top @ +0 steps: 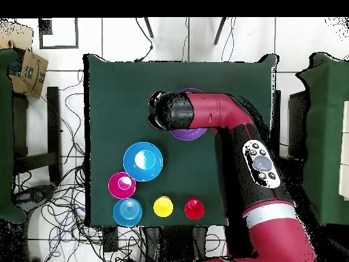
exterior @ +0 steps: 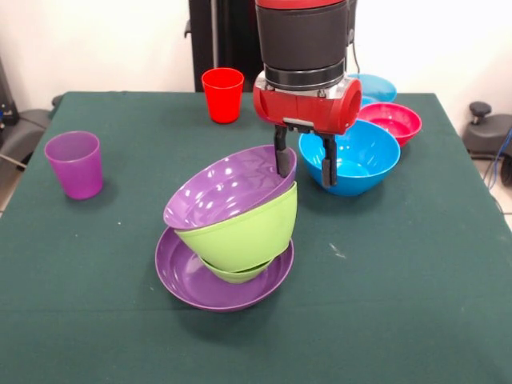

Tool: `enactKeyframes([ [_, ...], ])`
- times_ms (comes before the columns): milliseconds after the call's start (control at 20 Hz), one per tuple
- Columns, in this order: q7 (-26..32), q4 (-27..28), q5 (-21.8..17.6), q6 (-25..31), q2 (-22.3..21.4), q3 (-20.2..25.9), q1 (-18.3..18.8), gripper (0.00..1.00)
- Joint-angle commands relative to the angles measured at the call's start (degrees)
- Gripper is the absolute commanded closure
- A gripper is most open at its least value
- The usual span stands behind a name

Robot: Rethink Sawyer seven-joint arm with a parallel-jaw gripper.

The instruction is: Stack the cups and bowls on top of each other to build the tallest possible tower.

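Observation:
The tower stands mid-table: a purple bowl (exterior: 188, 280) at the bottom, a small lime green bowl (exterior: 244, 228) in it, then a larger lime green bowl and a second purple bowl (exterior: 224, 186), both lying tilted on top. My gripper (exterior: 304, 162) is open at the tower's far right side. One finger (exterior: 281, 158) is at the top purple bowl's rim; the other hangs in front of the large blue bowl (exterior: 360, 156), which sits on the table. The red cup (exterior: 223, 94) and the purple cup (exterior: 74, 164) stand apart. The yellow-orange cup (top: 163, 206) shows only in the overhead view.
A small red bowl (exterior: 394, 120) and a light blue bowl (exterior: 376, 86) sit at the far right of the green-covered table (exterior: 416, 280). In the overhead view my arm (top: 225, 129) covers most of the tower (top: 191, 134).

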State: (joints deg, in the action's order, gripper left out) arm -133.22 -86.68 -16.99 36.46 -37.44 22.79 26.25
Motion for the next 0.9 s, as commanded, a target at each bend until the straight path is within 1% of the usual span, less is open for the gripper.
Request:
enactKeyframes([
  [50,5.0,-1.0,-2.1,2.7,0.3,1.1,-1.2,0.00],
  [900,4.9,-1.8,-1.6,3.4,-0.9,1.2,-1.2,0.00],
])
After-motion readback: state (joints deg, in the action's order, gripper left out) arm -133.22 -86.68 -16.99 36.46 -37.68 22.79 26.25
